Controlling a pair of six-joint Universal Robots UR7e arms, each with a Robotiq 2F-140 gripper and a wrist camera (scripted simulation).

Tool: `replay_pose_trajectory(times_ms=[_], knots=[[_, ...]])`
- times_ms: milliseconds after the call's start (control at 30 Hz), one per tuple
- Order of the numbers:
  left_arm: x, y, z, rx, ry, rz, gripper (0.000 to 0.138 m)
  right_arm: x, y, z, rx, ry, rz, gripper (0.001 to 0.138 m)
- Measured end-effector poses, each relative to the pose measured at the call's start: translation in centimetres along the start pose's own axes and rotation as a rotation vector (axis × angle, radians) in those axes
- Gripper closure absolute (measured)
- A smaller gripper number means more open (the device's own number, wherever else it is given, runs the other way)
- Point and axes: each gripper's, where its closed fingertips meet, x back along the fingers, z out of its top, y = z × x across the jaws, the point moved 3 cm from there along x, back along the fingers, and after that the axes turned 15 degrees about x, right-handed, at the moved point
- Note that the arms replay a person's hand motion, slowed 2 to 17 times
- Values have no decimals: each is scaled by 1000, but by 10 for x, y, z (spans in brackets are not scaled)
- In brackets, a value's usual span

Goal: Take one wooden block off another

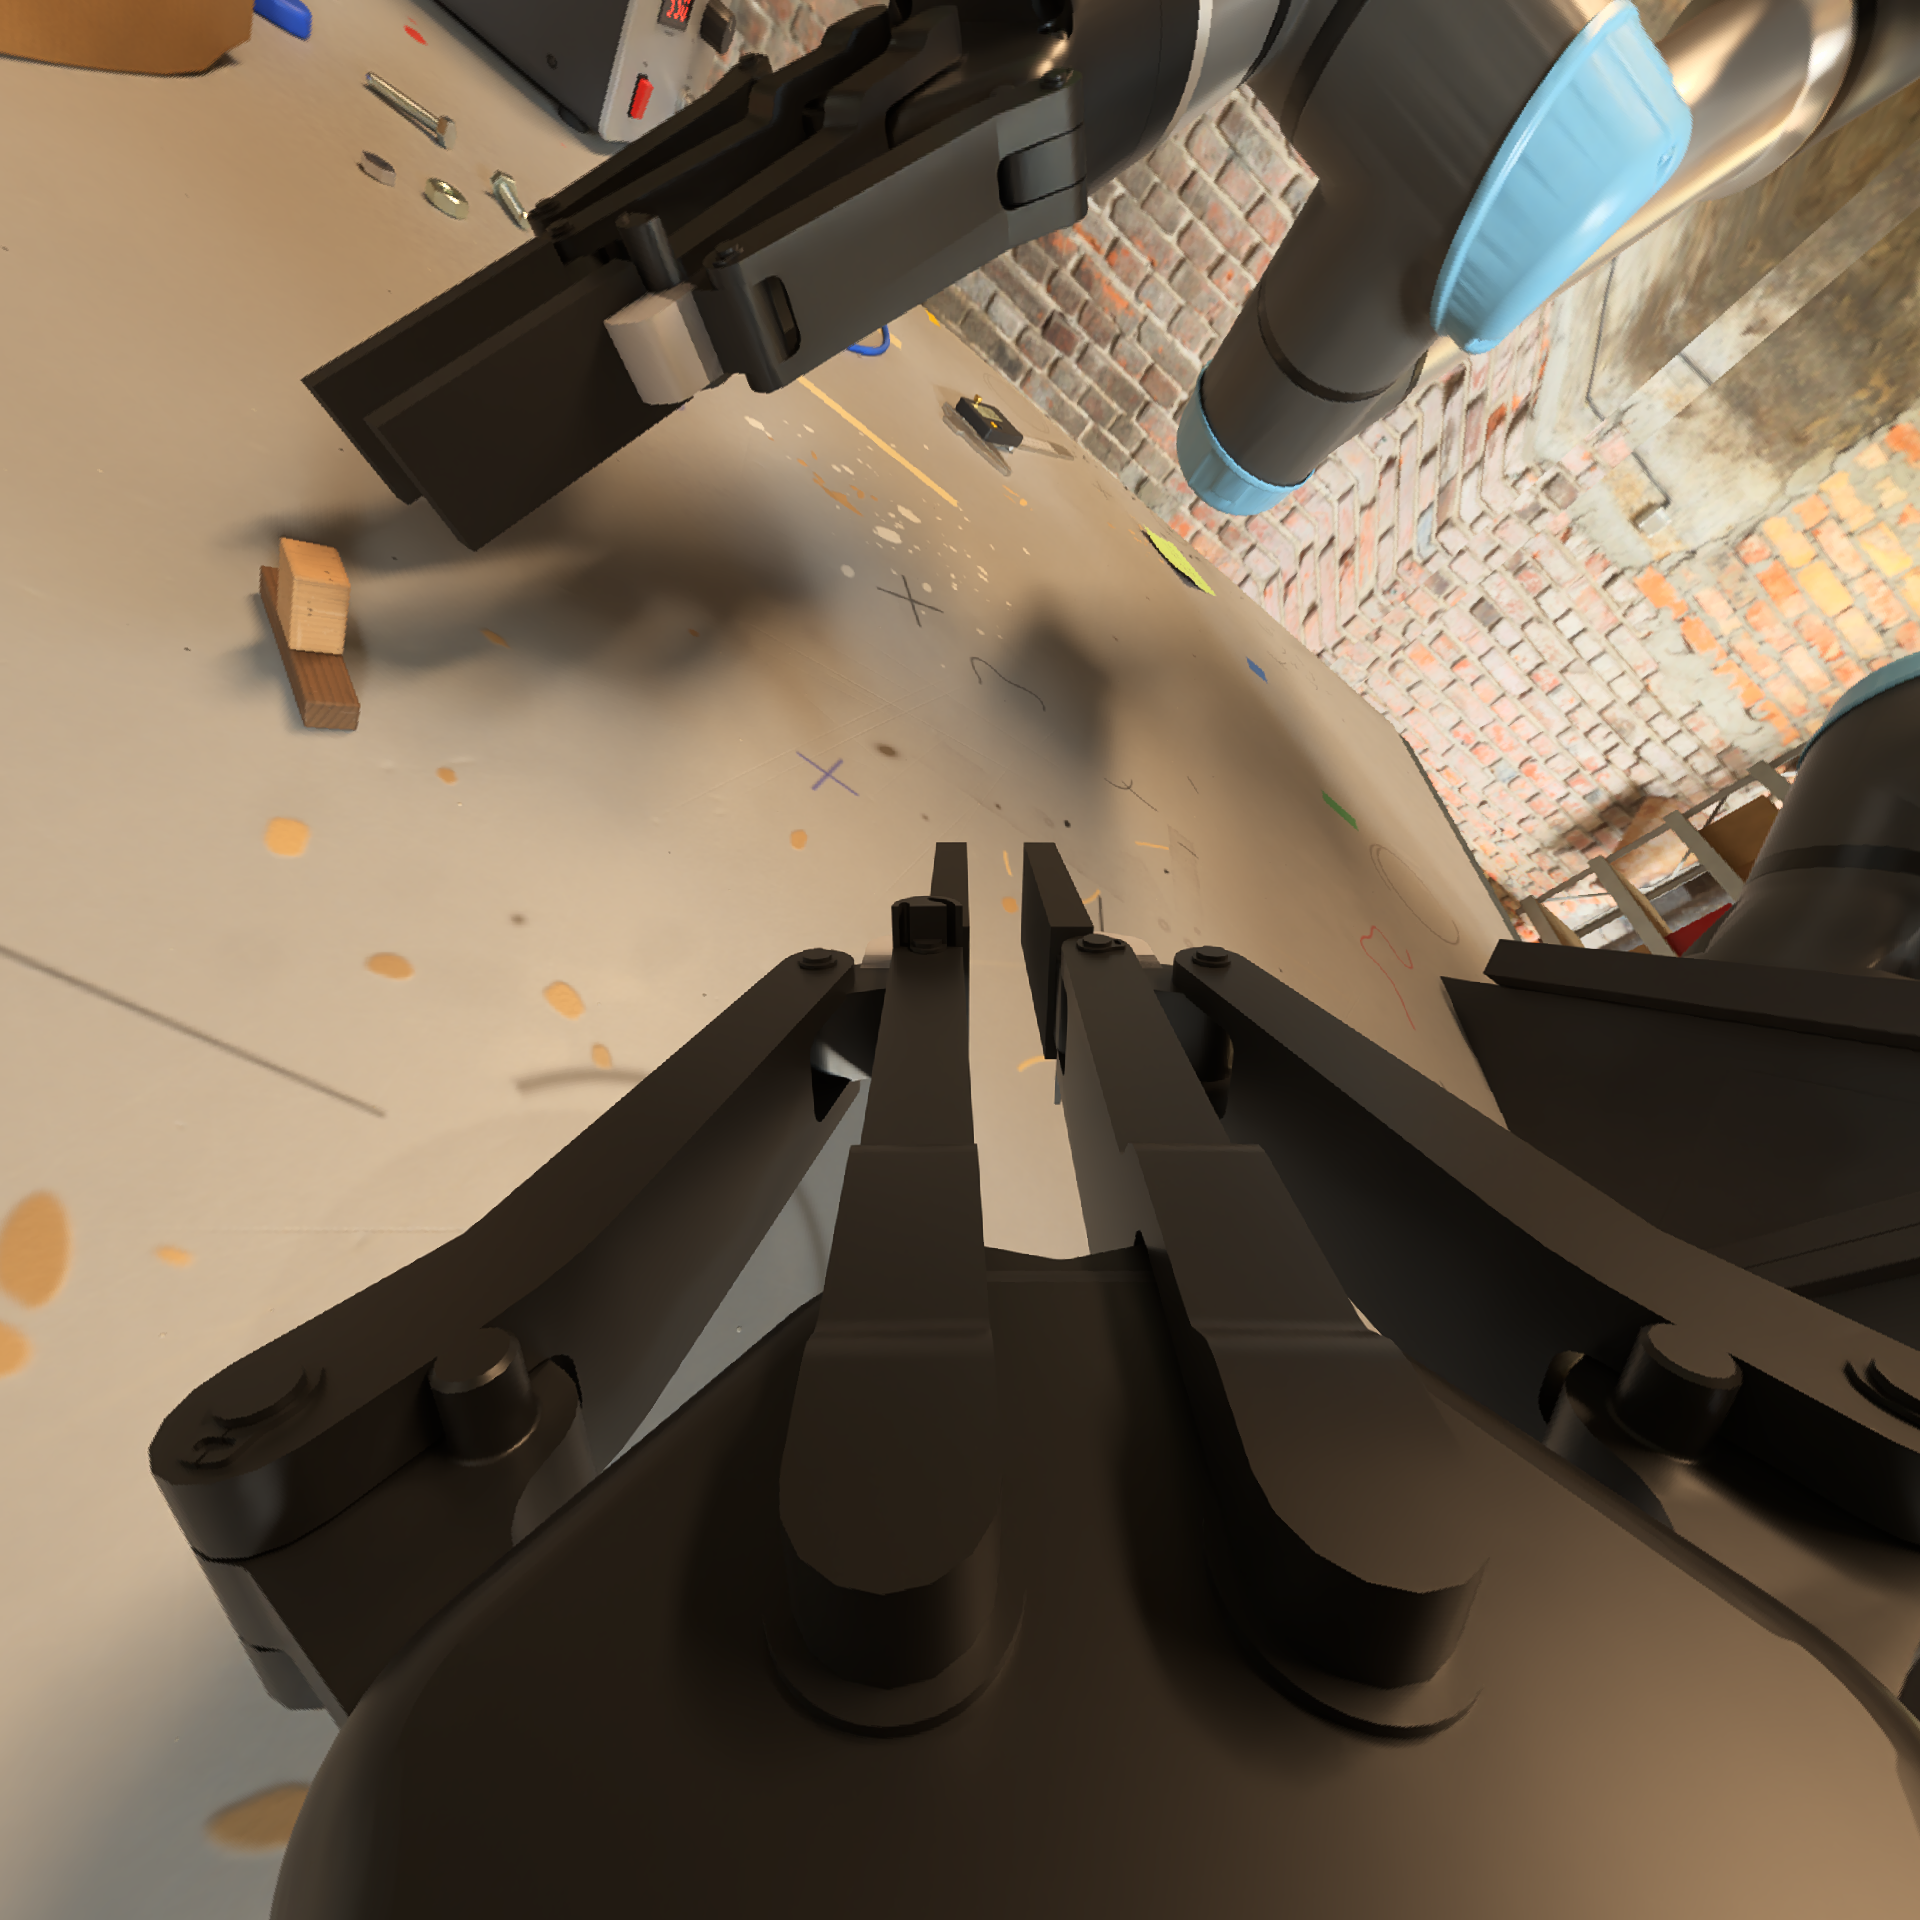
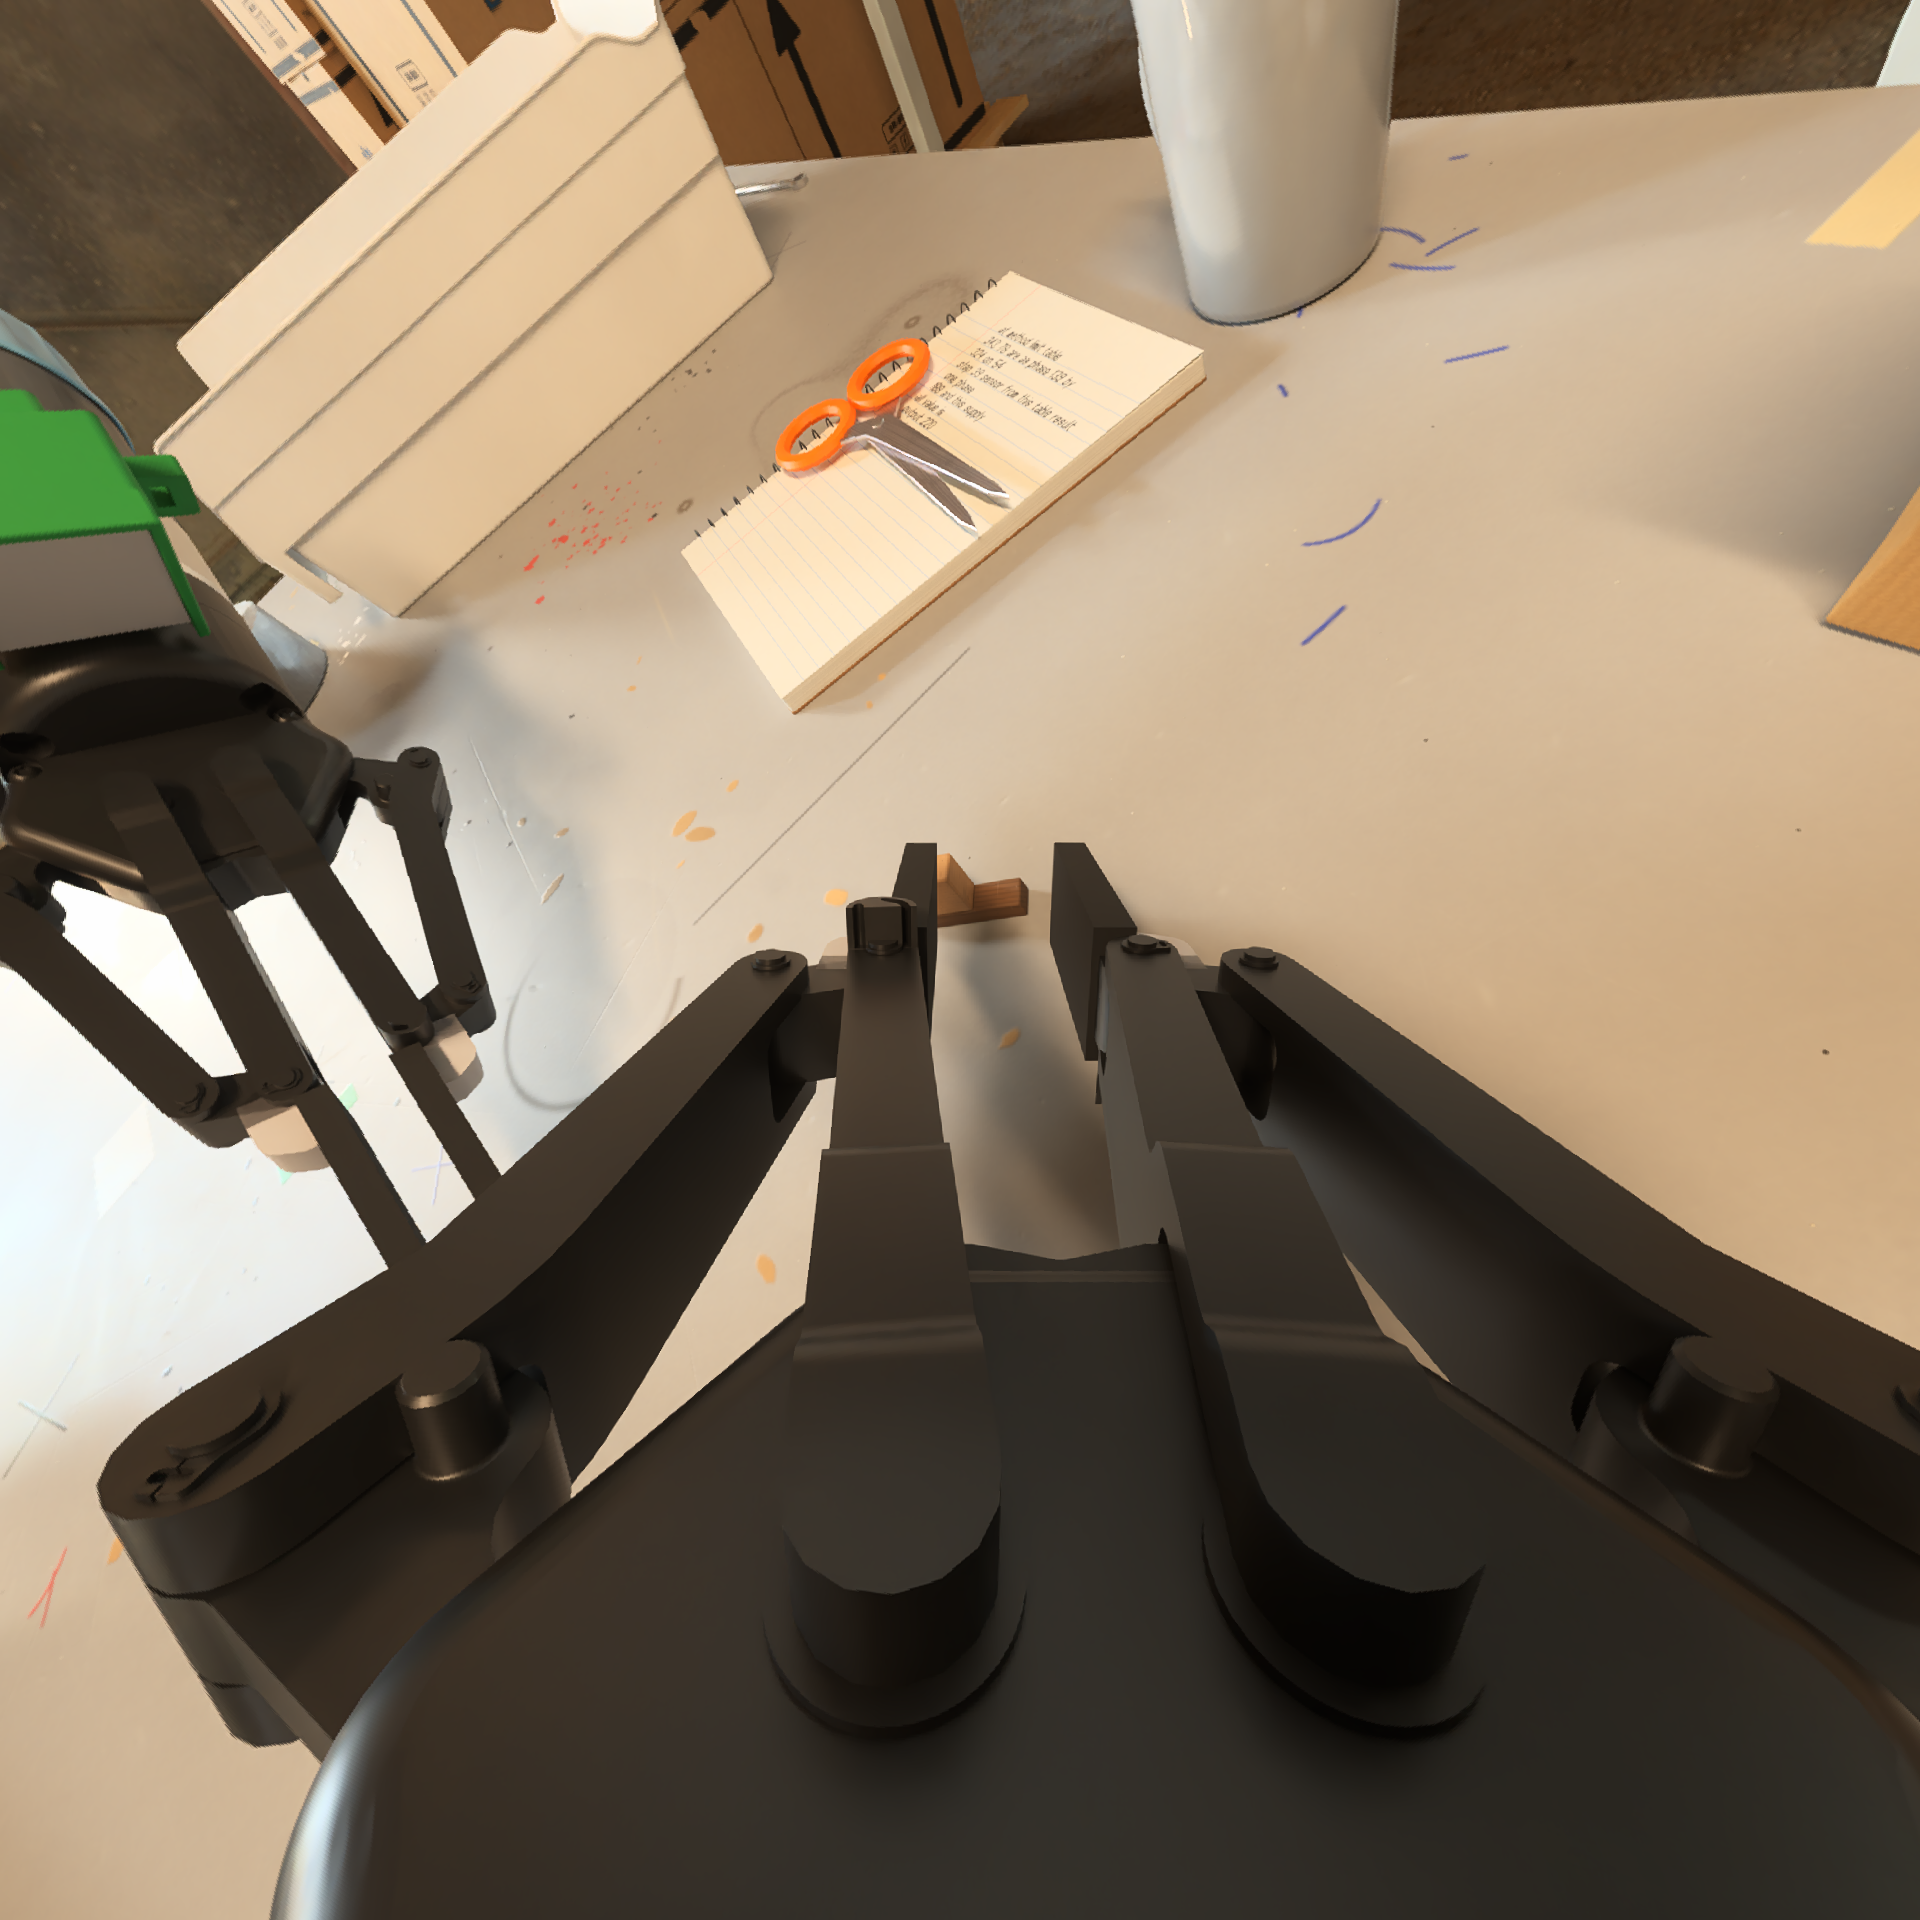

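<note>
Block, pale and small, sits on a darker plank on the bench. The left wrist view shows the pair well left of the left claw, just beyond the right claw's tips. The right wrist view shows the block and plank between the right claw's parted tips, not gripped. The left claw is nearly closed and empty. Only the right view shows scissors on a handwritten notepad; only the left shows bolts and a lit readout.
</note>
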Motion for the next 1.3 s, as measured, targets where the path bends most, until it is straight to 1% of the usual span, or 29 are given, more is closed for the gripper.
replay_pose_trajectory(times_ms=[167,267,333,433,667,800,900,1000,1067,1300], knots=[[0,0,0,2,0,-1,124,6,-2,-3,45,-4,0,110],[0,-1,0,3,-1,-1,124,8,-9,-2,108,-2,17,112],[-1,-1,0,4,-1,-1,124,9,-15,-1,169,-2,28,115],[-1,-1,0,6,-1,-1,124,9,-22,-1,293,-18,30,116],[-1,-1,0,10,-2,-2,124,5,-31,-3,646,-109,0,117],[-2,-2,-1,11,-4,-3,124,2,-35,0,841,-144,7,117],[-2,-1,-1,11,-6,-4,124,-1,-36,4,969,-154,28,118],[-2,-1,-1,9,-8,-6,124,-4,-37,7,1069,-171,75,118],[-3,-1,-1,7,-8,-7,124,-5,-35,9,1120,-194,109,118],[-2,0,-1,3,-2,-16,124,-10,-25,15,1304,-321,201,114]])
